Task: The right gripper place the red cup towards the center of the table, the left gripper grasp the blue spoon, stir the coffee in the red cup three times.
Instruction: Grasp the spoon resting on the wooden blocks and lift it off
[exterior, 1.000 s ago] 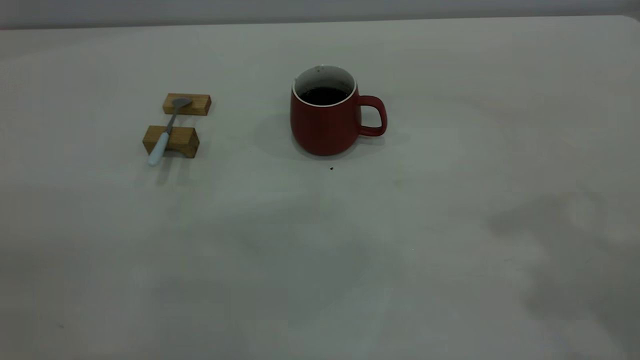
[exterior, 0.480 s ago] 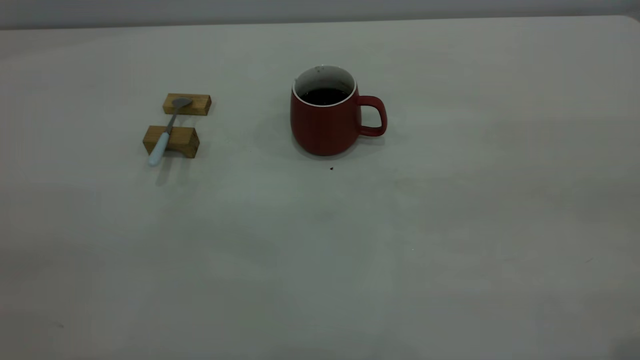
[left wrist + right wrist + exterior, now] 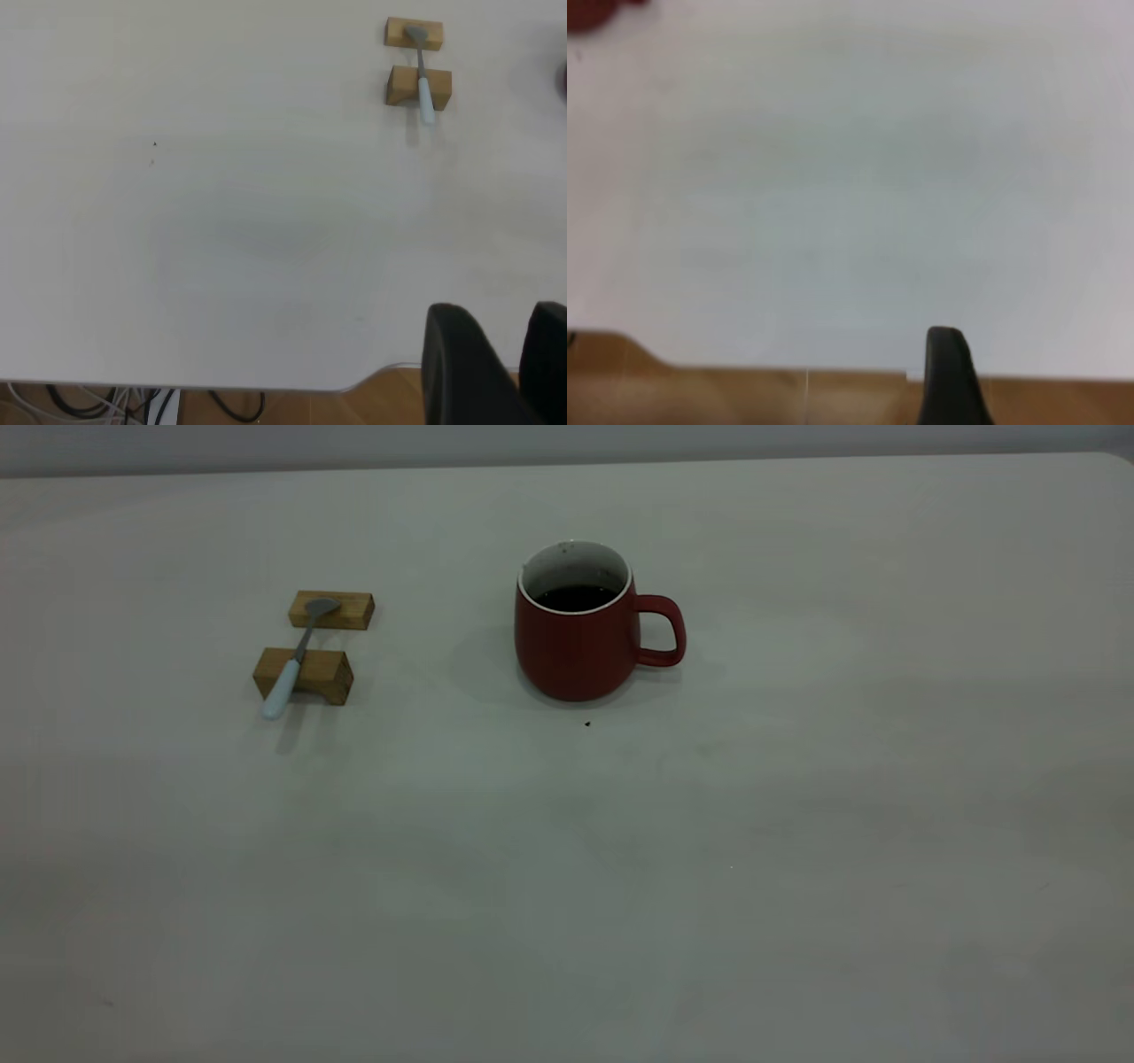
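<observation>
The red cup [image 3: 576,646] stands upright near the middle of the table [image 3: 797,824], handle to the right, with dark coffee [image 3: 576,596] inside. To its left the blue spoon [image 3: 292,662] lies across two wooden blocks, its bowl on the far one. No gripper shows in the exterior view. In the left wrist view the left gripper [image 3: 505,323] hangs open and empty over the table's near edge, far from the spoon [image 3: 422,81]. The right gripper [image 3: 950,372] shows only as one dark tip at the table's edge; a sliver of the cup [image 3: 594,11] lies far off.
Two wooden blocks [image 3: 304,675] [image 3: 331,610] carry the spoon. A small dark speck [image 3: 587,724] lies just in front of the cup. Cables [image 3: 106,403] hang below the table edge beside the left arm. The table's rounded corner [image 3: 1112,460] is at the back right.
A dark shadow on the table's front right has faded and slid out of view. Cup, spoon and blocks have not moved.
</observation>
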Robot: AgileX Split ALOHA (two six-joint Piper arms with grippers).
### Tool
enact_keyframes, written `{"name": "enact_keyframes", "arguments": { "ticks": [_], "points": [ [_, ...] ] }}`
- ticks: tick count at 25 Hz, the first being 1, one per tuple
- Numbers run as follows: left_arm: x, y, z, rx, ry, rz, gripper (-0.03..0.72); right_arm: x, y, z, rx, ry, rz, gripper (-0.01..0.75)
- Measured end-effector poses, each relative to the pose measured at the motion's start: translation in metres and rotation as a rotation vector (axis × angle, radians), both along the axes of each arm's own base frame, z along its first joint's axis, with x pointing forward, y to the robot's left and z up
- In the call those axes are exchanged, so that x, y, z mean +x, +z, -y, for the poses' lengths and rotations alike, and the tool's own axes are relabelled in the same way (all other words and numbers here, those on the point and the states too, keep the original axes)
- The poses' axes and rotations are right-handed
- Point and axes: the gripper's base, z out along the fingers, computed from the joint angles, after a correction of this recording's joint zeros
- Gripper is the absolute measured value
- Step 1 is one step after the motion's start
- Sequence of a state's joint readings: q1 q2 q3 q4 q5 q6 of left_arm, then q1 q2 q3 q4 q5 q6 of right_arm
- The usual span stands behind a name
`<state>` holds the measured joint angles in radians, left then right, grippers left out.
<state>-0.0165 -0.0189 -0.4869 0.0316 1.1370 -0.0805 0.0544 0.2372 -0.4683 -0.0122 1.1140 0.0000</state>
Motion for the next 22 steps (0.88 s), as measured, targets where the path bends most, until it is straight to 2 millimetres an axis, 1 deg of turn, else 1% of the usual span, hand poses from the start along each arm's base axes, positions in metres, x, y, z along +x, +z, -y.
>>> {"name": "enact_keyframes", "arguments": {
  "ticks": [7,22],
  "points": [
    [0.000,0.000,0.000,0.000,0.000,0.000,0.237,-0.030,0.002,0.002,0.009,-0.001,0.197,0.552],
    [0.000,0.000,0.000,-0.002,0.002,0.000,0.237,-0.031,0.002,0.002,0.012,-0.006,0.204,0.552]
  ]
}}
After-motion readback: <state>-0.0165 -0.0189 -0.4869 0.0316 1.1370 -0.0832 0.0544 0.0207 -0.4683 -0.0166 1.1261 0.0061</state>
